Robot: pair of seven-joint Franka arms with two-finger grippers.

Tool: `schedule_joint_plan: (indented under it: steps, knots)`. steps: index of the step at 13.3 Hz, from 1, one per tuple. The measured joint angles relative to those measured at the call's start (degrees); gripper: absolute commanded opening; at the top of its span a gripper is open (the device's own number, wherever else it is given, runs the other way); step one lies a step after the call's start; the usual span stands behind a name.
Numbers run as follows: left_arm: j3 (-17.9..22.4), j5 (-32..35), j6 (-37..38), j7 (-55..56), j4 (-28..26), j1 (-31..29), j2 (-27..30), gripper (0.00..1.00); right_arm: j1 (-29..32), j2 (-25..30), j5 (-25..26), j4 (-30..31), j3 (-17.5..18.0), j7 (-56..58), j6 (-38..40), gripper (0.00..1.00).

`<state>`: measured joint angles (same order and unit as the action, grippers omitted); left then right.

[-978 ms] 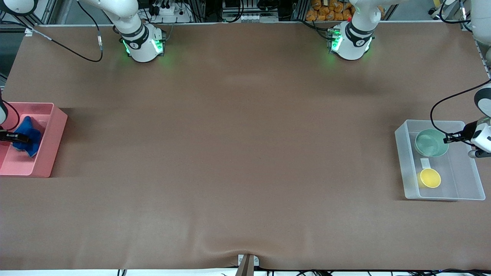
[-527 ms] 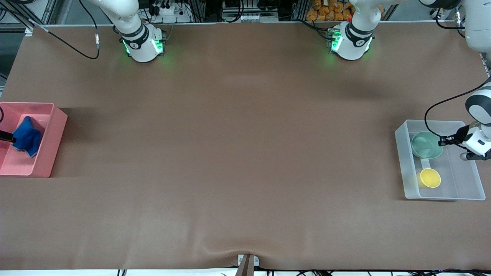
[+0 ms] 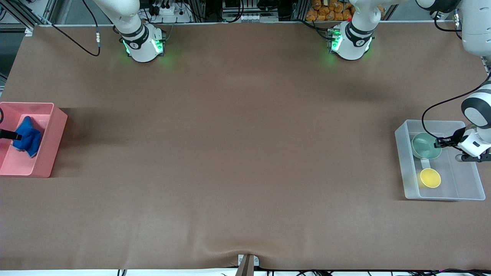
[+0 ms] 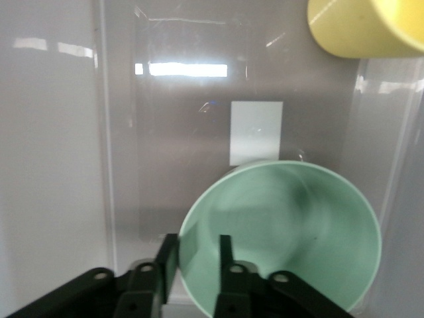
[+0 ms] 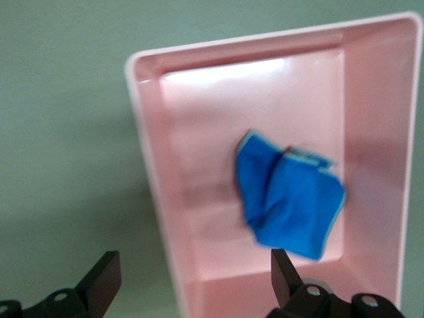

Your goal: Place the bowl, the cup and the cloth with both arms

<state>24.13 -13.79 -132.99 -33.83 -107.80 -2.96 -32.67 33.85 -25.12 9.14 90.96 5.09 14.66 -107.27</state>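
Left gripper (image 4: 193, 265) jaws straddle bowl (image 4: 291, 232) rim in clear bin (image 3: 402, 161); right gripper (image 5: 192, 275) jaws spread above cloth (image 5: 291, 202) in pink bin (image 5: 149, 179); brown table (image 3: 238, 153) centre bare.

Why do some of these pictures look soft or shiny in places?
Left wrist view: a bright strip of lamp glare lies on the clear bin, and the yellow cup is soft-edged. Right wrist view: the blue cloth and pink bin look smeared. Front view: sharp, with green glows by both arm bases and a dark shadow beside the pink bin.
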Motion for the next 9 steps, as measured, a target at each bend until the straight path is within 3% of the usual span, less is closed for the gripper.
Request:
schedule_joint_plan:
  steps: [2, 5, 9]
  knots:
    - [0.0, 0.0, -0.12, 0.0, 0.42, 0.58, -0.08, 1.0, -3.21, 2.43, -1.62, 0.03, 0.3, -4.09, 3.88, 1.0]
    - [0.41, 0.0, 0.08, 0.0, 2.58, 0.59, 0.27, 1.0, -5.93, 4.94, -9.02, 0.06, 0.52, -5.4, 7.09, 1.0]
    - [1.15, 0.0, 7.39, 0.0, 7.38, 0.66, 4.53, 1.0, -14.21, 6.89, -10.53, 0.13, 0.81, -11.35, 7.48, 1.0]
